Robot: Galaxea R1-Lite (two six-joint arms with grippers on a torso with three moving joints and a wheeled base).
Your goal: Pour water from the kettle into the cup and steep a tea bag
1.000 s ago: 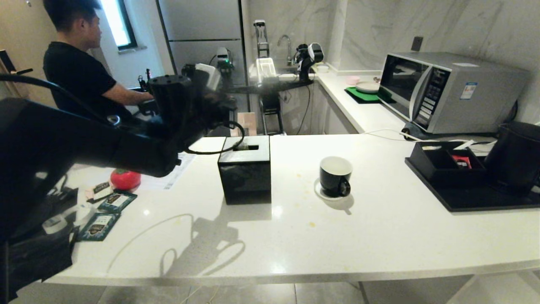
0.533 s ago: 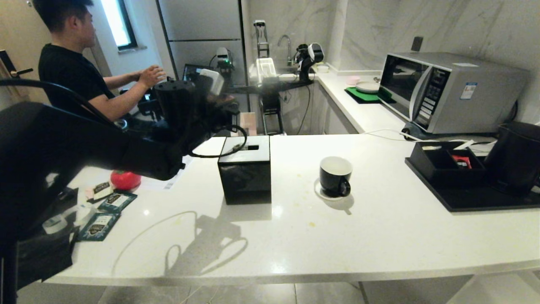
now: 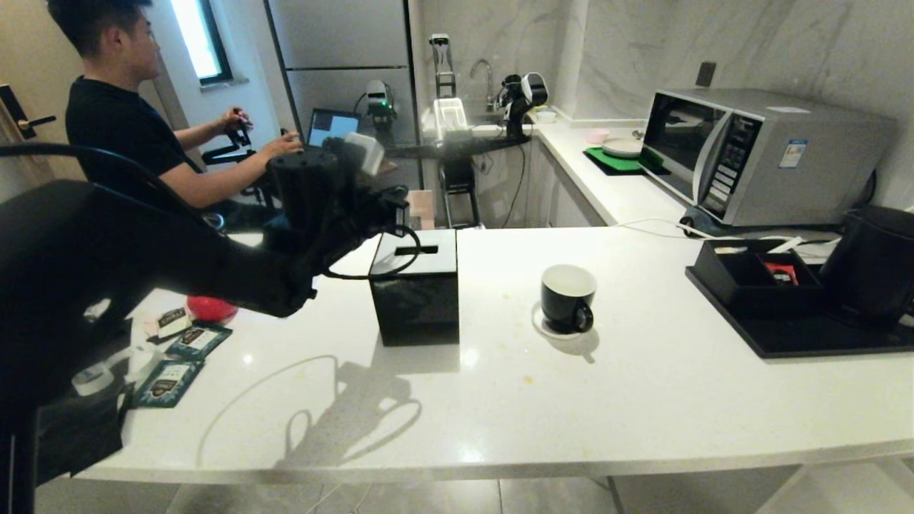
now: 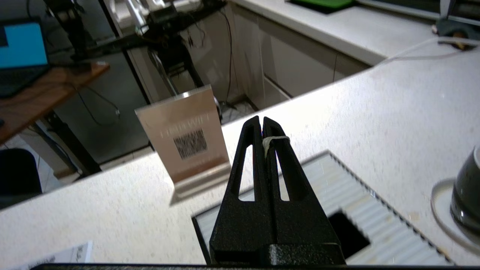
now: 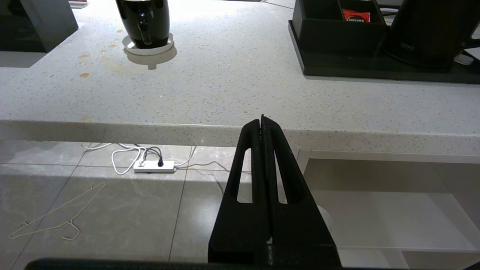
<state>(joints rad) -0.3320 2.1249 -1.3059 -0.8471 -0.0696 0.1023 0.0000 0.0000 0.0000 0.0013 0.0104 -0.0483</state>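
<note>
The glossy black cup stands on its white saucer mid-counter, white inside showing. At the far right stands the matte black kettle, on a black tray. My left gripper hovers above the back left corner of a square black box, fingers shut with nothing between them. In the left wrist view this gripper wears a whitish band on one finger, and the cup lies off to one side. My right gripper is parked in front of the counter's front edge, shut and empty. No bare tea bag shows.
Dark green sachets and a red round object lie at the counter's left. A red packet sits in the tray's compartment. A microwave stands at the back right. A QR-code sign stands behind the box. A person sits beyond.
My left arm has crept slightly right, toward the black box. The person behind has moved one hand toward a laptop. Cup and kettle have stayed put.
</note>
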